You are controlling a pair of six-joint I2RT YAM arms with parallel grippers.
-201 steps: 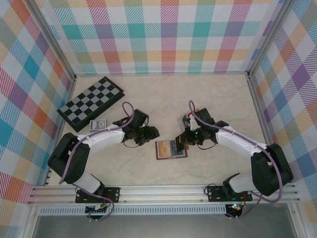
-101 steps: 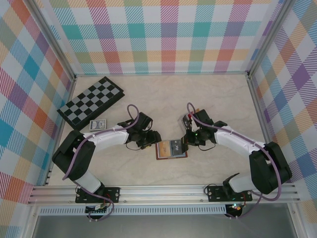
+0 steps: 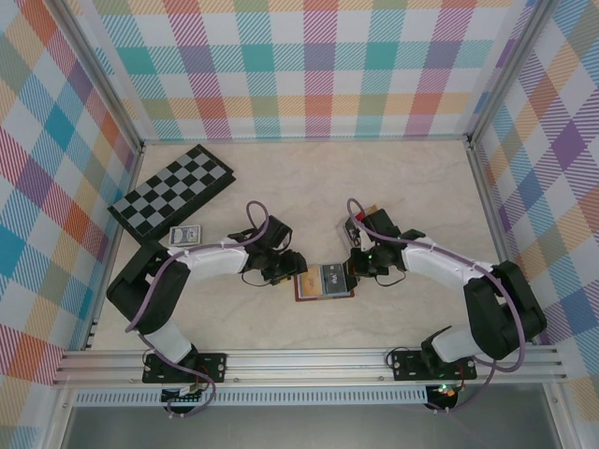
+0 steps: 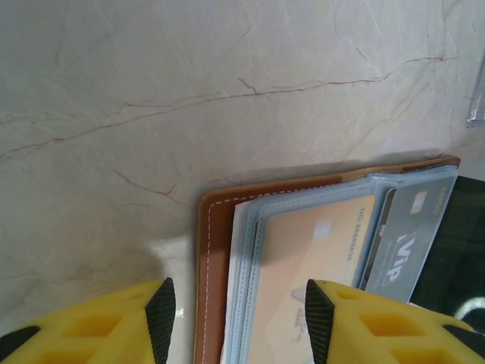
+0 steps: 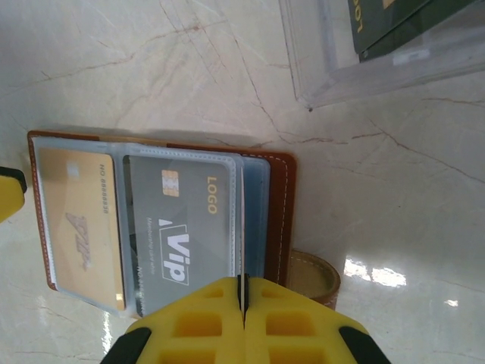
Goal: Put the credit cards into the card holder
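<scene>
The reddish-brown card holder (image 3: 324, 282) lies open on the table, with a tan card (image 5: 79, 220) and a grey VIP card (image 5: 182, 227) in its clear sleeves. My right gripper (image 5: 242, 284) is shut on a thin white-edged card seen edge-on, standing over the sleeves by the holder's right edge (image 5: 282, 212). The snap tab (image 5: 314, 277) pokes out beside it. My left gripper (image 4: 239, 322) is open and straddles the holder's left edge (image 4: 212, 250). One of its fingers is over the bare table and the other over the tan card (image 4: 318, 258).
A clear plastic tray (image 5: 379, 68) with dark cards (image 5: 394, 23) sits just behind the holder, near my right gripper (image 3: 360, 267). A chessboard (image 3: 171, 195) and a small blue-patterned pack (image 3: 185, 234) lie at the far left. Metal rails edge the table.
My left gripper has slid right up to the holder's left edge and its jaws have narrowed. My right gripper has shifted slightly over the holder's right half, still shut.
</scene>
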